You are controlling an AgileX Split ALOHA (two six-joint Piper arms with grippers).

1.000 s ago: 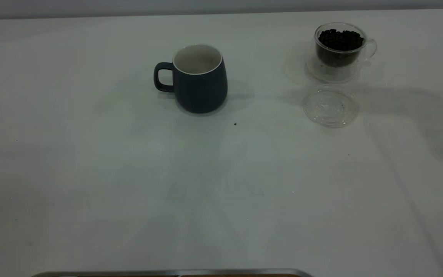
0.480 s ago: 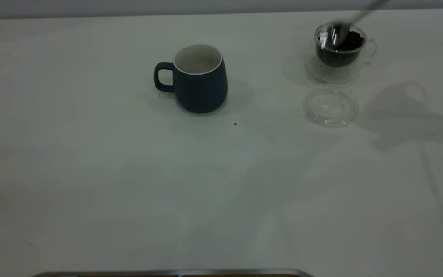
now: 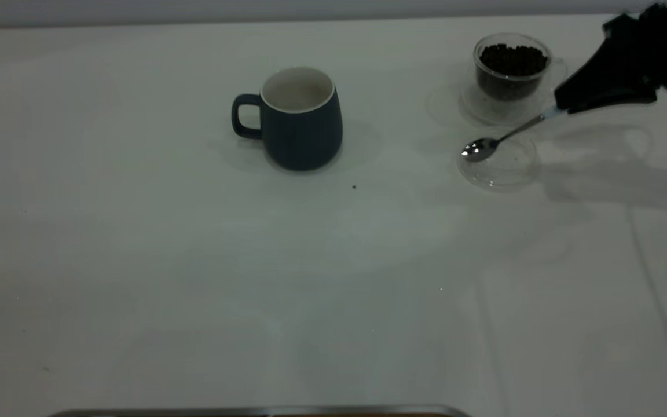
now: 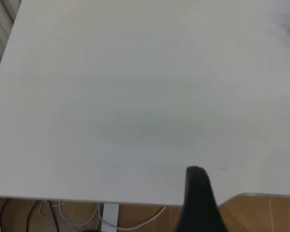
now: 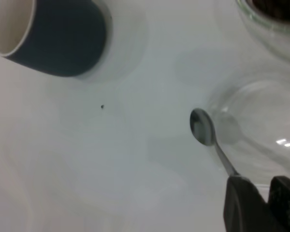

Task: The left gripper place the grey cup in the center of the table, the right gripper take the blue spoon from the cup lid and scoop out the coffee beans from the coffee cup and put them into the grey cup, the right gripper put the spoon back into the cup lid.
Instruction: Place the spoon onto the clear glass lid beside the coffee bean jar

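Though the mug (image 3: 300, 119) already stands about mid-table, well apart from everything else, the spoon (image 3: 498, 141) work looks to be at its close: the right gripper (image 3: 565, 108) has its fingers clamped on the spoon's handle end and holds it slanting down, with the bowl of the spoon hanging over the near-left edge of the clear lid (image 3: 501, 163). The bowl looks empty and shiny. Whether it already touches the lid I cannot tell; in the right wrist view it sits over the lid's rim, partly out past it.

The glass cup (image 3: 511, 66) stands just behind the lid, heaped with beans (image 3: 512, 59). I can see no beans inside the mug from here, only its white wall.

So I judge the step in hand to be returning the spoon to the lid. The next move would call for bringing the spoon a little further in over the lid, lowering it until it rests there, then letting go without flicking it off the rim.

The left gripper (image 4: 198, 203) is parked off by the table (image 3: 194, 278) edge; it is open.
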